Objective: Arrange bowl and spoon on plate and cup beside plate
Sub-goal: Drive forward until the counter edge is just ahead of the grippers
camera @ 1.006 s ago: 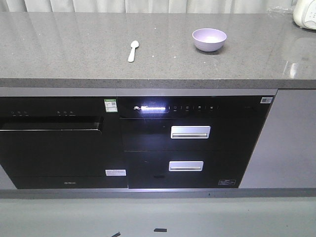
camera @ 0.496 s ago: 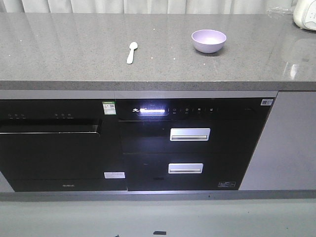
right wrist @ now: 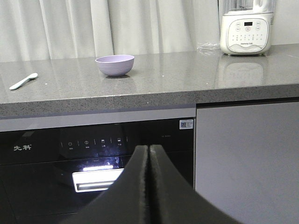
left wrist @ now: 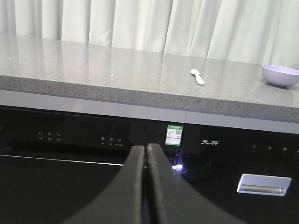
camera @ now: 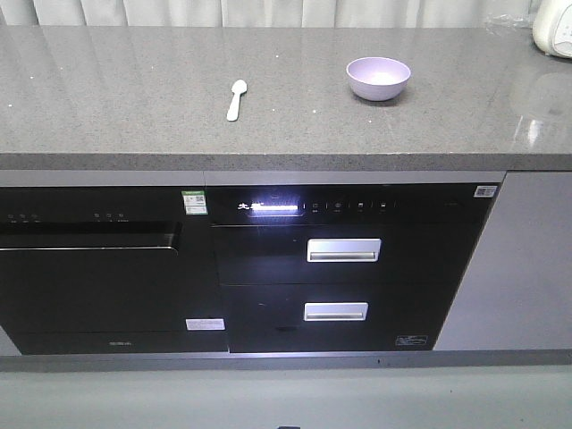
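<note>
Grey speckled stone bench (camera: 134, 98) before white curtains. A small lavender plastic bowl (camera: 378, 78) stands at right, with a pale plastic spoon (camera: 236, 99) well apart to its left; no plate or cup is in view. The left claw (left wrist: 145, 148) and right claw (right wrist: 148, 148) are pressed closed, empty, above bench level. This looks like the approach stage; the next move calls for bringing an arm to the bench. The black appliance front (left wrist: 70, 186) bears a two-character Chinese logo and a green QR label (left wrist: 175, 134).

Open countertop (camera: 134, 89) between spoon (camera: 236, 99) and bowl (camera: 378, 78); white appliance (right wrist: 246, 32), perhaps a blender, far right.

The brand mark (left wrist: 210, 142) 先科 is seen printed in white on the black appliance panel (left wrist: 233, 148), while the small print on the green QR sticker (left wrist: 175, 134) cannot be read.
</note>
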